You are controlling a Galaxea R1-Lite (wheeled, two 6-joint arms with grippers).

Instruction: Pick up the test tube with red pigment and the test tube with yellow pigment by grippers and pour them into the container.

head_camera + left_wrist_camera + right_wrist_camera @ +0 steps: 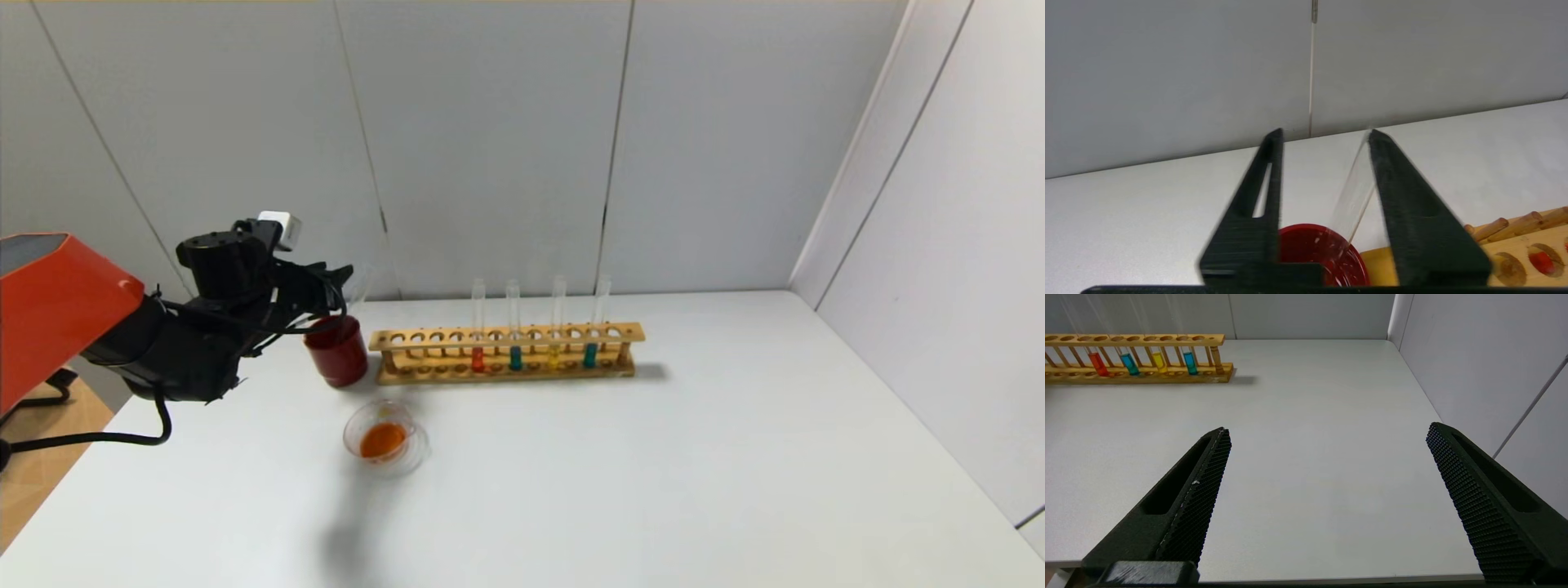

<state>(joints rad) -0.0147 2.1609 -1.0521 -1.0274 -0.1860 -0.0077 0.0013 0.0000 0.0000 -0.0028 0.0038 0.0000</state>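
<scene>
1. My left end effector (1323, 139) is spread over the dark red cup (1316, 255); an empty glass tube (1351, 196) leans on one finger, unclamped.
2. Red-pigment tube (478, 343) and yellow-pigment tube (555, 339) sit in the wooden rack (506, 353): thin, slippery, fragile glass, so grab mid-tube gently.
3. My right end effector (1327, 433) is spread wide above the bench (1306, 457).

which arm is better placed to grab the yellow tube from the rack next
Left, probably. Its tool hangs over the red cup beside the rack; the right tool sits well back from the yellow tube.

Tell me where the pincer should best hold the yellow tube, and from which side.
Grip the yellow tube on its bare glass above the rack's top rail, coming from the front with one finger on each side. It stands upright between two teal tubes, so probably lift straight up.
</scene>
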